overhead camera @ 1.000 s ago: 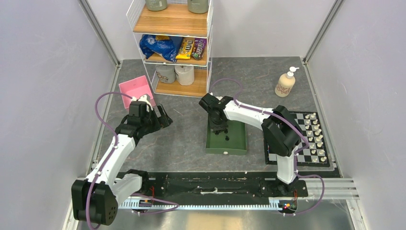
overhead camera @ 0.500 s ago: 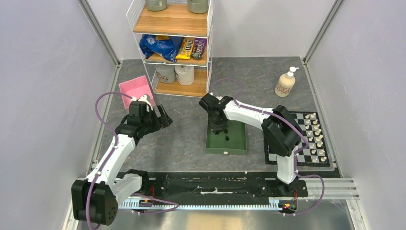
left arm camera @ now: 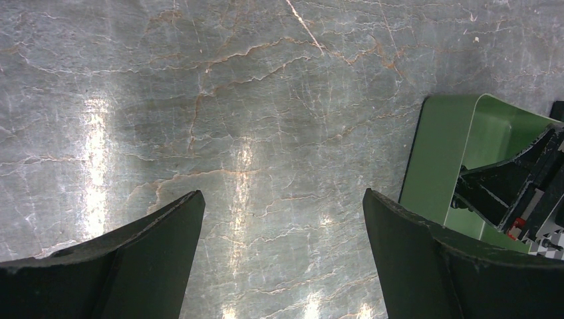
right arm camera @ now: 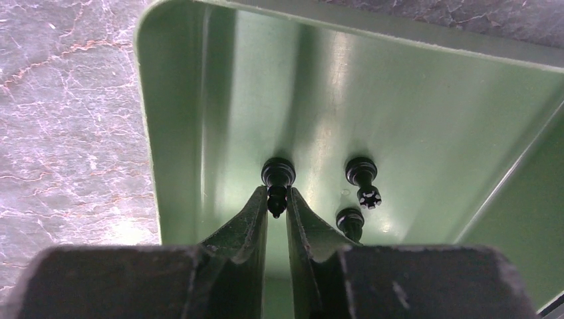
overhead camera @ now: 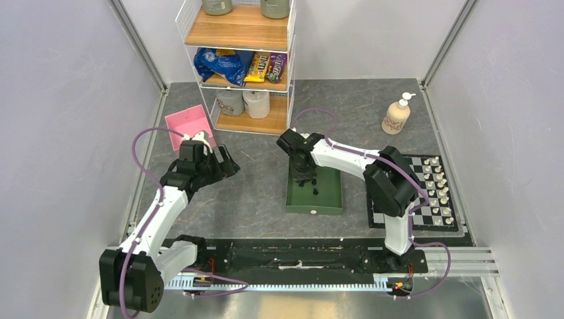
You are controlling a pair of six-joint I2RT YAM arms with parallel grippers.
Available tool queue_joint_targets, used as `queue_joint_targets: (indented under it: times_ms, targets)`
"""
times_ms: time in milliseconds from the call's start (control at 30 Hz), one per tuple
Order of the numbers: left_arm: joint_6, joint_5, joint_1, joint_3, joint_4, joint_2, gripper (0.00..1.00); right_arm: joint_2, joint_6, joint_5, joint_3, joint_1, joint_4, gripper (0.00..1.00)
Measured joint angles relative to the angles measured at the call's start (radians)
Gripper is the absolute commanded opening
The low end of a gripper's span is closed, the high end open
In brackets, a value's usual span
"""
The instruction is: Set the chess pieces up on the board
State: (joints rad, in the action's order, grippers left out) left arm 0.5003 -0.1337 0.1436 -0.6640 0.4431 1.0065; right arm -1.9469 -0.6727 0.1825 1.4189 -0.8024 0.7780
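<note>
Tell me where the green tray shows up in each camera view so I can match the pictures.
Top external: the green tray lies near the centre of the picture.
Left wrist: the tray is at the right edge, outer wall facing the camera.
Right wrist: the tray fills most of the frame, seen from inside.
Shared landmark: the black right gripper, at the tray in all three.
</note>
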Motion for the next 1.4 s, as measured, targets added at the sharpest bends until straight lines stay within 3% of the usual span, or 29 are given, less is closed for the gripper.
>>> queue_joint_targets:
  times_ms: [133, 367, 633, 1000, 1400]
  targets:
    - [0.0, 0.0, 0.0, 0.0, 0.0, 0.0, 0.96, 0.0, 0.001, 0.0, 0.0, 0.002, -0.003, 0.11]
    - [0.0, 0.0, 0.0, 0.0, 0.0, 0.0, 0.96, 0.04, -0.001, 0.003, -0.027, 0.002, -0.002, 0.11]
    - [0.0, 0.0, 0.0, 0.0, 0.0, 0.0, 0.96, 0.361, -0.037, 0.061, -0.151, 0.037, 0.039, 0.12]
    - [0.0, -0.002, 0.0, 0.0, 0.0, 0.002, 0.96, 0.874, -0.122, 0.109, -0.566, 0.399, 0.176, 0.14]
    - [0.0, -0.009, 0.0, 0.0, -0.003, 0.01, 0.96, 0.858, -0.118, 0.034, -0.706, 0.591, 0.153, 0.14]
